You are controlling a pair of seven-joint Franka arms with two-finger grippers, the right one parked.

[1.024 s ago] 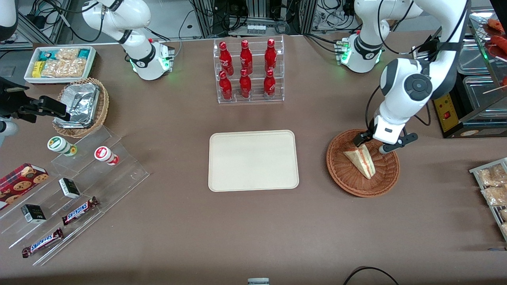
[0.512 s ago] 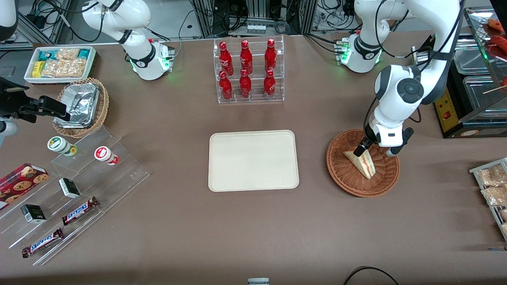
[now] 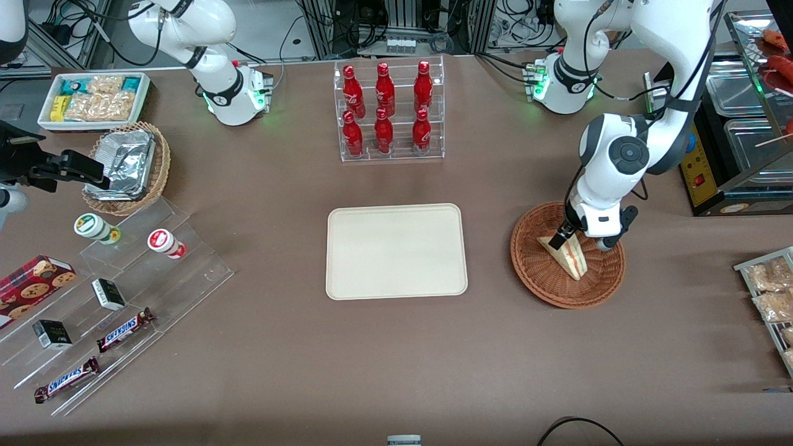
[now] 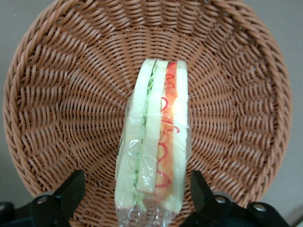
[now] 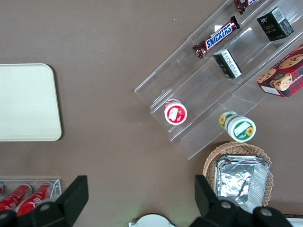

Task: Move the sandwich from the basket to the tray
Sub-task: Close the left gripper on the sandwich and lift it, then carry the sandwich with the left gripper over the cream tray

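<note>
The sandwich, a plastic-wrapped white-bread wedge with red, orange and green filling, lies in the reddish-brown woven basket. My left gripper is still above the basket, over the sandwich's wide end. It is open, with one finger on each side of the wedge and a gap between each finger and the wrap. The cream tray lies flat beside the basket, toward the parked arm's end.
A clear rack of red bottles stands farther from the front camera than the tray. Clear stepped shelves with snack bars, a foil-lined tan basket and a white bin of packets sit toward the parked arm's end. Metal food trays flank the working arm.
My left gripper has turned and come down toward the basket, moving from above the sandwich's far corner to above its wide end. The sandwich has not moved.
</note>
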